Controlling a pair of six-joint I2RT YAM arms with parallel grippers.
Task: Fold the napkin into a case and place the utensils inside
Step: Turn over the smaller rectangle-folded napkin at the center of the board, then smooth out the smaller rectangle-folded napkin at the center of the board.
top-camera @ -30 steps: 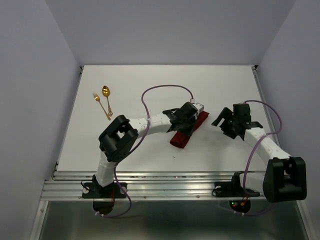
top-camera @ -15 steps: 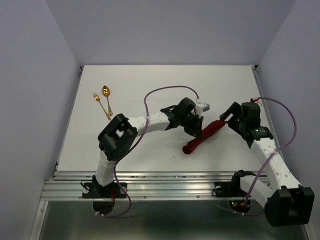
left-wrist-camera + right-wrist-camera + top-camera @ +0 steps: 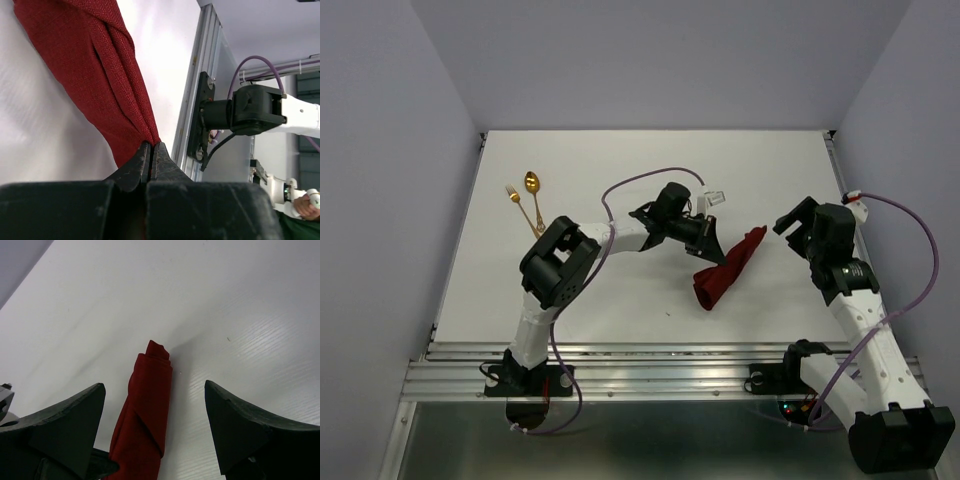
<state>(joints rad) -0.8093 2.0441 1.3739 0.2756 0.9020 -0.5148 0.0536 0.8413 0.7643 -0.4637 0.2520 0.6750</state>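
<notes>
Maroon cloth is the centre of things: the napkin (image 3: pixel 730 268) is gathered into a narrow, loosely twisted oblong that runs on a slant across the right half of the surface (image 3: pixel 620 150). The left claw (image 3: pixel 151 150) is closed tight on it near the middle of its length, the jaws pinching the folded layers with no gap between them. The right claw (image 3: pixel 154 386) stands wide open and holds nothing; in its own view a free end of the napkin lies below and between its two fingers, touching neither. From overhead that claw sits just beside the napkin's upper end, apart from it. The cloth is lifted off the surface where the left claw holds it.

The gold spoon (image 3: pixel 532 190) and fork (image 3: pixel 520 208) lie side by side near the far left edge, well apart from the napkin and untouched.

By my reading the folding step is in hand — the cloth is narrowed but bunched, with no flat open mouth for anything to slide into. The next move probably calls for the right claw to take a free end so both arms can straighten the strip and lay it flat; only then does fetching the utensils make sense.
</notes>
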